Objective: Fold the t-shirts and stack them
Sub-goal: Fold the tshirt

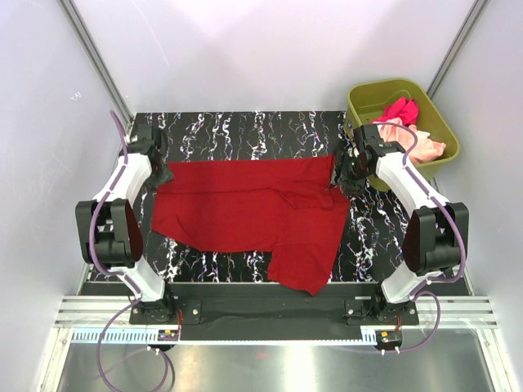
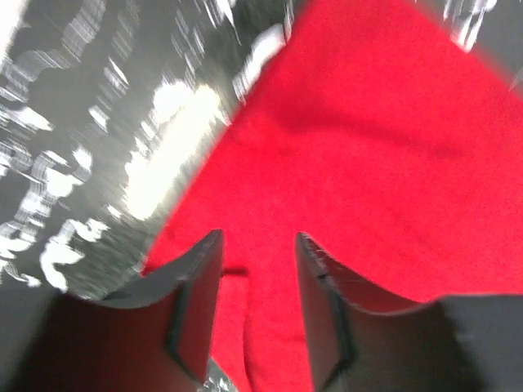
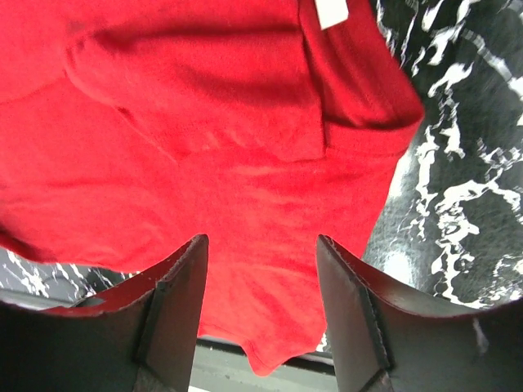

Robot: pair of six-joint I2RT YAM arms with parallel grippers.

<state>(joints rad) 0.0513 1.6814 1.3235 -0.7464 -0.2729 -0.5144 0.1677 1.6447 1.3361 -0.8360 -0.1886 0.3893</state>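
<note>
Deep red t-shirt (image 1: pixel 245 204): lies spread across the middle of the marbled black surface (image 1: pixel 245 131), with one part reaching toward the near edge.
Left end effector (image 2: pixel 258 238): at the shirt's left edge, jaws partly apart above the cloth, nothing gripped.
Right end effector (image 3: pixel 261 242): at the shirt's right edge, jaws partly apart above the cloth, nothing gripped.
Magenta-pink t-shirt (image 1: pixel 399 109): bunched in the olive-green tub (image 1: pixel 357 104) at the far right corner.
Pale peach t-shirt (image 1: pixel 421 147): in the same tub, beside the magenta-pink one.
</note>
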